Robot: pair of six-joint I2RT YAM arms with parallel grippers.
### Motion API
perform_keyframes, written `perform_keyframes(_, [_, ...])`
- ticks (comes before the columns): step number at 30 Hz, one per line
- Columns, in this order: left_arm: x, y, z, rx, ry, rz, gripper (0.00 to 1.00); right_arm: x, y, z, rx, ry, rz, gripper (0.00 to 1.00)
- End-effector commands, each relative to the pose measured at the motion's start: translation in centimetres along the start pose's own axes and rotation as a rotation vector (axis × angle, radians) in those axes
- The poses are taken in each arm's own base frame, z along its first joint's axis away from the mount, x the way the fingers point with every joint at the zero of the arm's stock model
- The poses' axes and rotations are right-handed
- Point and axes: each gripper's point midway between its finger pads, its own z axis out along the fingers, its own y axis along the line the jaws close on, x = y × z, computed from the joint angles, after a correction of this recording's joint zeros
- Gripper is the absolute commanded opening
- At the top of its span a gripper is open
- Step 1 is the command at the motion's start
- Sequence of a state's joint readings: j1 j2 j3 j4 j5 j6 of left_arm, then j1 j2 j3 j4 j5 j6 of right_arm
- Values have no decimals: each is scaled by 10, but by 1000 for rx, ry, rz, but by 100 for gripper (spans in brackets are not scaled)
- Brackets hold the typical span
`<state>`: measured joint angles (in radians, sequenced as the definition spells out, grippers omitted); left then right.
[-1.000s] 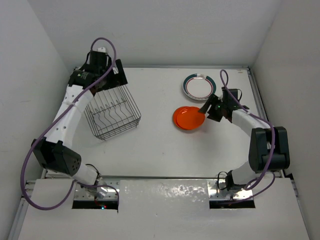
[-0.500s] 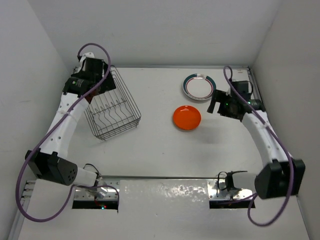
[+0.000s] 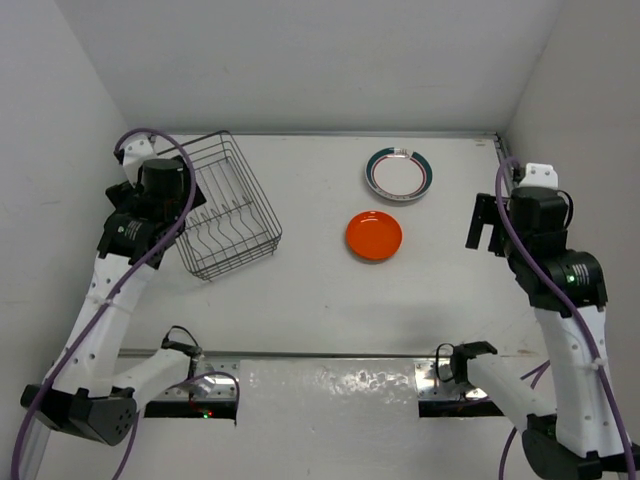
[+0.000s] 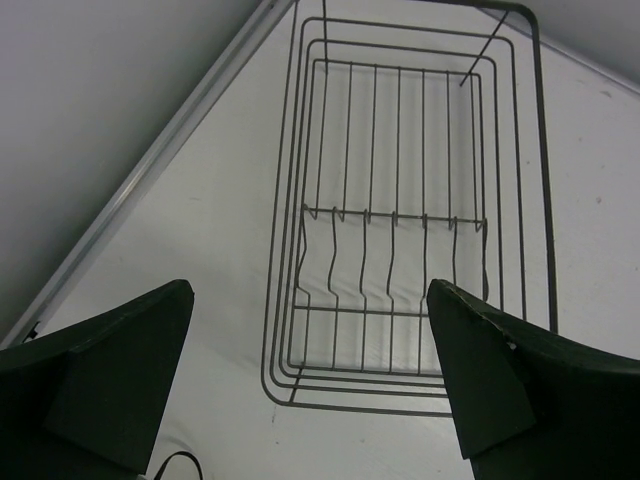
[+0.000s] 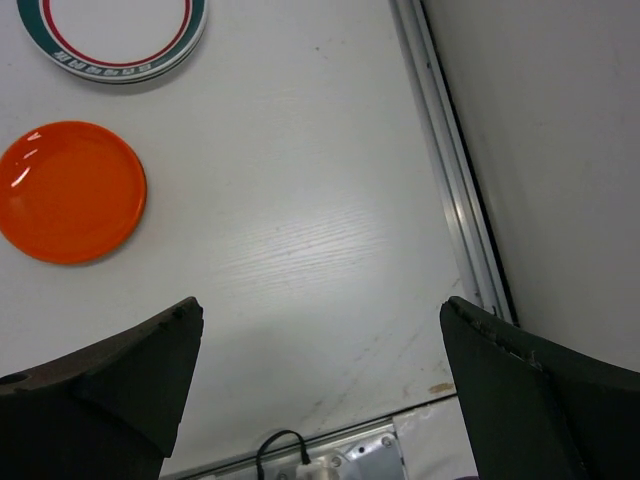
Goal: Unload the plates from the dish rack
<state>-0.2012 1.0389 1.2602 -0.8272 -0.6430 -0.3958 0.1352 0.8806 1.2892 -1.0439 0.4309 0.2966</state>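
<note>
Holds nothing in the wide-open left claw point(image 4: 310, 330) or right claw point(image 5: 320, 320), has the orange plate point(image 3: 374, 235) and the teal-rimmed plate point(image 3: 399, 174) flat, well right of the empty dish rack point(image 3: 232, 222), and could tip that rack by swinging low.

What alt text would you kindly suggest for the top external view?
An empty black wire dish rack sits at the far left, with an orange plate and a teal-rimmed white plate lying flat to its right. The left tool, by the rack, and the right tool, at the right, are open and hold nothing.
</note>
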Motion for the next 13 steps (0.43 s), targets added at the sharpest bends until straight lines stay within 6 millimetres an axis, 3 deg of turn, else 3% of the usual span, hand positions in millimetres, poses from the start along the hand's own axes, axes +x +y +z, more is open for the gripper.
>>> perform_keyframes(1, [3,8,3,-31,-29,-17,100,2,-24,-19,74,-21,-87,99])
perform_keyframes(6, [19,12,6,-39,-3,26,100,12,-28,-22,74,-26,-122,99])
perform_keyframes(13, [13,11,2,-29,-25,18,100,13,-22,-19,49,-34,-112,99])
